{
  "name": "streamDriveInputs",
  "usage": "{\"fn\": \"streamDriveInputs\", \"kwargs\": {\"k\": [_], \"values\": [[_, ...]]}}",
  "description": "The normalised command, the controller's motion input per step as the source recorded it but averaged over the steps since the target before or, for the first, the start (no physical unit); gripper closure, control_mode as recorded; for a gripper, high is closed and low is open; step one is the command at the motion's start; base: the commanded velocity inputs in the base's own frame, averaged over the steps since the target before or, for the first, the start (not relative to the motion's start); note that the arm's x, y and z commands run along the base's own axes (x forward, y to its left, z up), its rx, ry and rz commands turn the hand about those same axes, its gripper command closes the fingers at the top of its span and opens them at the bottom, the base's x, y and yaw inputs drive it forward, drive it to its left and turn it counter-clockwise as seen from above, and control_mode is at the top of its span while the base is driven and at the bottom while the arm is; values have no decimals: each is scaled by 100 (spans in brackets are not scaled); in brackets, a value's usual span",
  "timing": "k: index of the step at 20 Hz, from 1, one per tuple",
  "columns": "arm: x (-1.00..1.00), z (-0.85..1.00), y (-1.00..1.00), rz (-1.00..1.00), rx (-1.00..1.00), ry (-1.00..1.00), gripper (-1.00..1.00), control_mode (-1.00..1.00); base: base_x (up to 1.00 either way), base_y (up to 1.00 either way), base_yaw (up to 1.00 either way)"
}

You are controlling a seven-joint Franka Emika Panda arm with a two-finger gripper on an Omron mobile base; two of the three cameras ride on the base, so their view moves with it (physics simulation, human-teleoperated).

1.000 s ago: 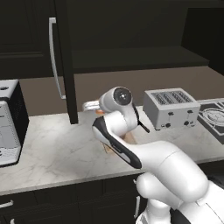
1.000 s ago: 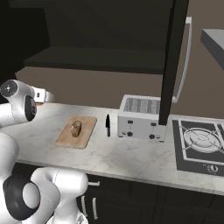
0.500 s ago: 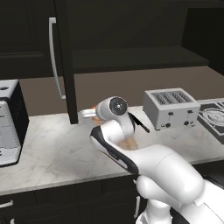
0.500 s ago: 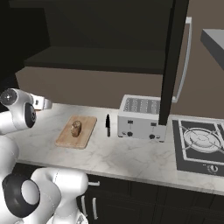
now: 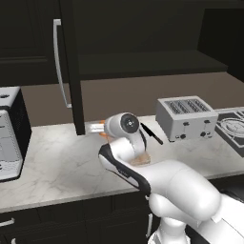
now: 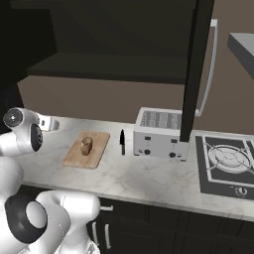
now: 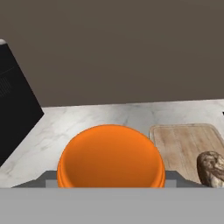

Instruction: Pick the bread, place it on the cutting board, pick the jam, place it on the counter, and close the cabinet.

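End effector (image 7: 111, 186) partly closed, gripping jam (image 7: 111, 157).

One bread (image 6: 86, 145) piece lies on one cutting board (image 6: 96, 148), left of centre in the right base view. One orange jam (image 7: 111, 156) jar sits low in the hand view. One black knife (image 6: 122, 141) and one silver toaster (image 6: 159, 133), with four slots, stand on the one counter (image 6: 149, 177). One stove (image 6: 229, 159) sits at right. Two open cabinet (image 6: 197, 69) doors hang above.
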Motion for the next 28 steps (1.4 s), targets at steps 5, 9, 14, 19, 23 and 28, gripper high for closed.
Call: {"fn": "streamDriveInputs", "kwargs": {"k": [5, 9, 14, 19, 23, 28], "values": [[2, -11, 7, 0, 1, 0, 100, -100, 0, 0, 0], [5, -9, 10, 0, 0, 1, 100, -100, 0, 0, 0], [14, -4, 10, 0, 0, 2, 100, -100, 0, 0, 0], [12, -8, 8, 0, -1, 3, 100, -100, 0, 0, 0], [11, -15, 6, 0, -3, 3, 100, -100, 0, 0, 0], [8, -16, 2, 0, -3, 3, 100, -100, 0, 0, 0]]}}
